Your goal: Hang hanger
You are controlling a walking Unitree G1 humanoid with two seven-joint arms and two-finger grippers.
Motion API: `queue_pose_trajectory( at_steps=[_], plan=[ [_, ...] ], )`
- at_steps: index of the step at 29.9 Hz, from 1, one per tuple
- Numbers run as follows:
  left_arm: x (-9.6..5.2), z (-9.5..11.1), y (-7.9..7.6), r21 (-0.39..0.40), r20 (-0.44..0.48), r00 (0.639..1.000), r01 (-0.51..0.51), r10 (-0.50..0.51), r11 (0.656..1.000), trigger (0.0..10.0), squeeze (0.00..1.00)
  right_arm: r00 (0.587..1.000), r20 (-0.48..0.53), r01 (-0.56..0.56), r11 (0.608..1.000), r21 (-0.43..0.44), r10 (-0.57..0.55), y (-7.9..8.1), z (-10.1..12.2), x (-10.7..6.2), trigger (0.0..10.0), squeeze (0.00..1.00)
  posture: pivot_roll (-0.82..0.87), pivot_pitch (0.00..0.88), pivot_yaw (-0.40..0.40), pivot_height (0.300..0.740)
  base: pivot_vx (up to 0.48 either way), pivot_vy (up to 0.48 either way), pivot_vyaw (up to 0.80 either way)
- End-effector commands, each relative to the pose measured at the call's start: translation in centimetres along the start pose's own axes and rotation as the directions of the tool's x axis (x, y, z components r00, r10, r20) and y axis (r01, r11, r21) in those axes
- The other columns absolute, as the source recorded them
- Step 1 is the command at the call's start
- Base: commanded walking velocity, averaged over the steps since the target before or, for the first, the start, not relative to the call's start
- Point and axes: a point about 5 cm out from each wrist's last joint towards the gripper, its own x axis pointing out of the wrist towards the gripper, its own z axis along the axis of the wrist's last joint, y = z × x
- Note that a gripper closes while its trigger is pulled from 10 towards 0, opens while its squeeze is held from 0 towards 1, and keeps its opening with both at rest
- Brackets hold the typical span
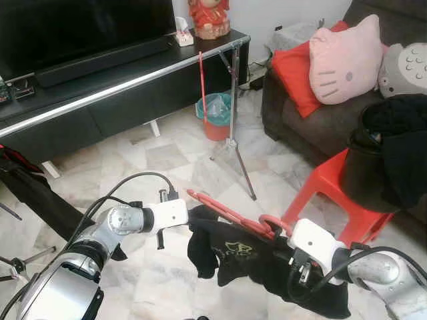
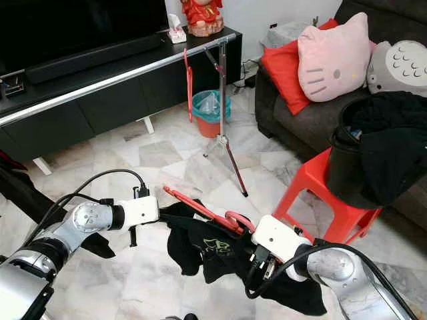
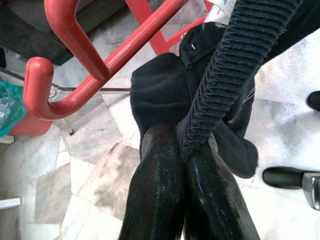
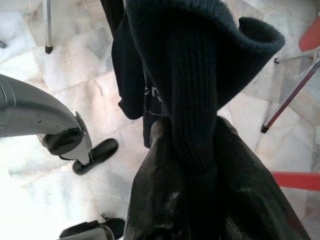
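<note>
A red plastic hanger [image 1: 227,213] carries a black shirt [image 1: 233,257] low over the marble floor, stretched between my two arms. My left gripper [image 3: 182,145] is shut on the shirt's ribbed collar, at the hanger's left end. My right gripper [image 4: 190,135] is shut on another ribbed fold of the same shirt, at the hanger's right end [image 1: 279,245]. A silver clothes rail [image 1: 120,87] runs in front of the TV bench to a tripod stand [image 1: 233,127]. A second red hanger [image 1: 201,73] hangs on the rail.
A teal and red bin [image 1: 215,117] stands behind the tripod. To the right a red stool [image 1: 333,193] holds a black bucket of dark clothes [image 1: 387,160]. Beyond it a brown sofa [image 1: 287,113] carries a pink cat cushion [image 1: 343,60]. A black garment hangs at the left.
</note>
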Motion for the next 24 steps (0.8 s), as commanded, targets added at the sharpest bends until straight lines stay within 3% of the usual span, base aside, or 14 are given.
queue_pose_trajectory(
  at_steps=[1,7,15,20,24],
  plan=[
    [-2.0,-2.1,0.5,-0.023,-0.103,0.994,-0.044,0.042,0.999,10.0,0.00,1.000,-0.012,0.003,1.000,0.018,-0.003,-0.3,-0.1,-0.7,10.0,0.00,-0.02,0.067,0.108,0.740,0.000,0.000,0.00],
    [-2.1,-1.7,1.9,0.024,-0.109,0.982,-0.154,0.156,0.988,10.0,0.00,0.981,-0.103,-0.165,0.986,-0.001,0.164,1.7,-1.5,-1.5,10.0,0.00,-0.02,0.062,0.102,0.740,0.000,0.000,0.00],
    [-2.5,-1.2,3.1,0.050,-0.092,0.969,-0.226,0.230,0.973,10.0,0.00,0.951,-0.222,-0.221,0.975,-0.008,0.214,2.7,-3.0,-2.1,10.0,0.00,-0.03,0.063,0.105,0.740,0.000,0.000,0.00],
    [-2.5,-0.9,3.4,0.042,-0.062,0.969,-0.236,0.239,0.971,10.0,0.00,0.939,-0.283,-0.209,0.978,-0.008,0.198,3.0,-3.9,-1.5,10.0,0.00,-0.02,0.065,0.107,0.740,0.000,0.000,0.00],
    [-2.5,-0.8,3.0,-0.017,-0.038,0.985,-0.168,0.167,0.986,10.0,0.00,0.925,-0.282,-0.268,0.963,-0.007,0.256,4.6,-3.7,-0.7,10.0,0.00,-0.02,0.066,0.107,0.740,0.000,0.000,0.00]
  ],
)
